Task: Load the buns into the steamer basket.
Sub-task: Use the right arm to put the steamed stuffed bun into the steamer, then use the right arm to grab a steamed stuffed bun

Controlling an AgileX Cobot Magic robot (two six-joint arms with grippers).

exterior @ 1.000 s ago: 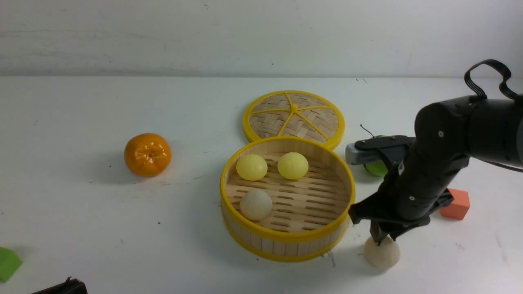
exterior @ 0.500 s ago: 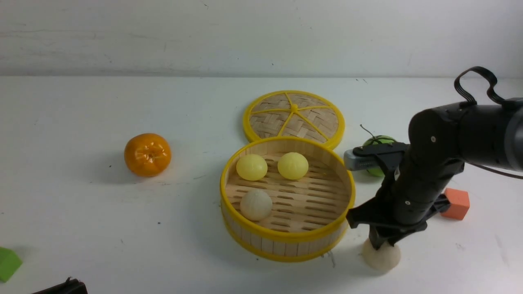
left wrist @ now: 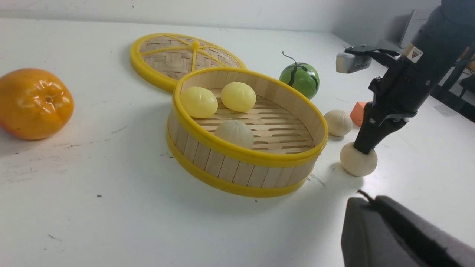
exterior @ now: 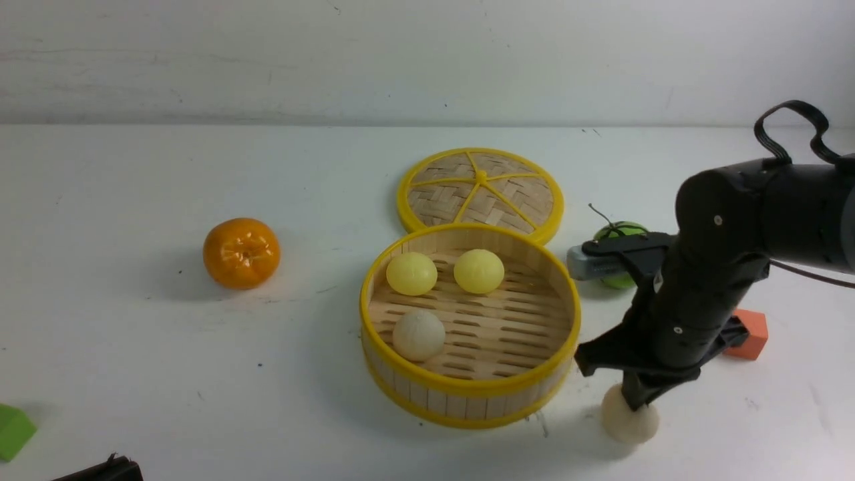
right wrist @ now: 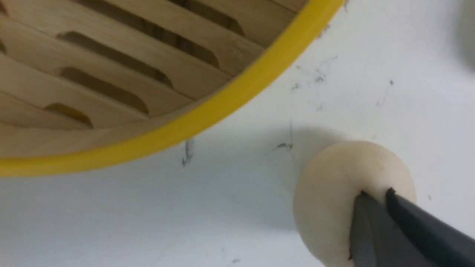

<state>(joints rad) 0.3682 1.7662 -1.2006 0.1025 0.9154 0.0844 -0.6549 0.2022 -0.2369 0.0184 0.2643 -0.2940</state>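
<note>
steamer basket [exterior: 471, 386]: yellow rims | orange [exterior: 242, 253]: glossy orange | watermelon ball [left wrist: 300, 80]: green, dark stripes | lid [exterior: 441, 200]: yellow spokes

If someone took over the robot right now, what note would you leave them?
Right gripper: shut, tips pinching a pleated bun beside the basket.
Left gripper: shut, holding nothing.
Done: two yellow buns and one pleated bun are in the steamer basket.
Left: put in the pinched bun, then the other pleated bun, on the table near the orange block.
</note>
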